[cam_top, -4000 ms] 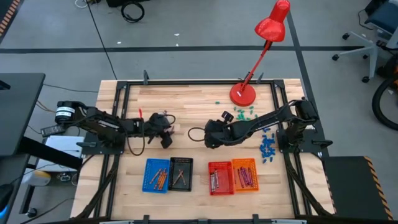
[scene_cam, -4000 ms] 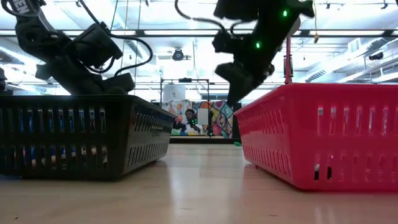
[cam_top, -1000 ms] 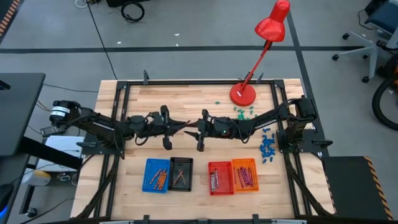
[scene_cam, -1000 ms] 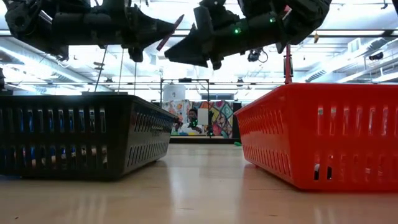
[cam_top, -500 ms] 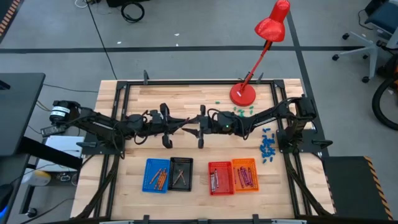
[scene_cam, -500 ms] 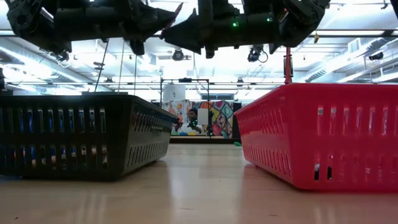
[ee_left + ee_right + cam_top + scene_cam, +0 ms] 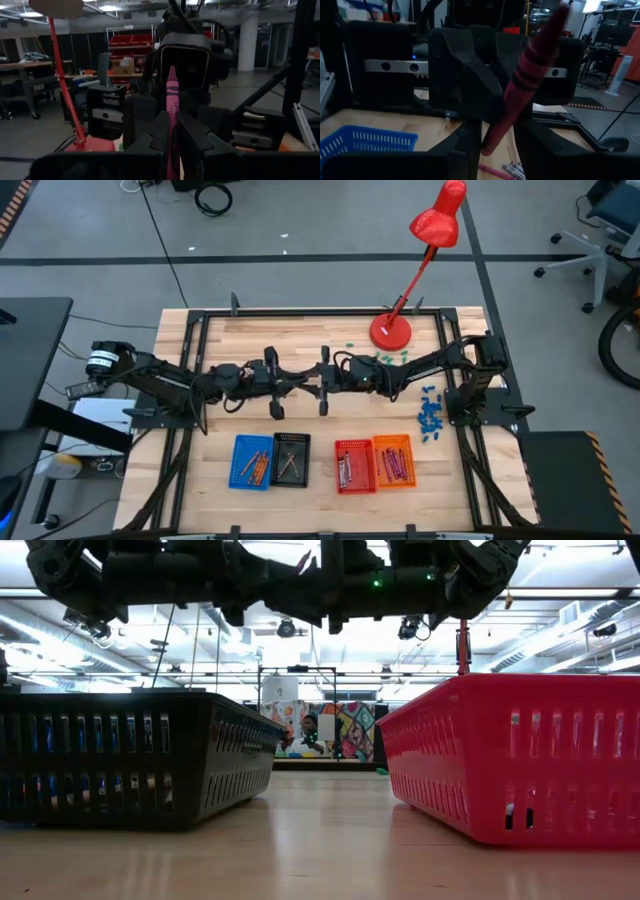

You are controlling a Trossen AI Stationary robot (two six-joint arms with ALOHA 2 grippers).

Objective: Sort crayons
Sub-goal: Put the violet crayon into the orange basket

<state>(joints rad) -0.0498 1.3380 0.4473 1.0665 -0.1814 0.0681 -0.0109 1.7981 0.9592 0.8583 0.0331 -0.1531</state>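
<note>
You can't see magenta crayon's lower end in left wrist view: cut off by frame edge between fingers. Right wrist view: crayon tip blurred. High view: crayon hidden between meeting grippers, basket contents too small to sort by colour. Low view: arms cropped along top edge.

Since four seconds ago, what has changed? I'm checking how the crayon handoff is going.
Both arms swung inward and rose, meeting nose to nose above mid-table. The left claw holds a magenta crayon pointed into the right claw, whose fingers are part open around it and have not visibly clamped. The four baskets and red lamp stayed put.
</note>
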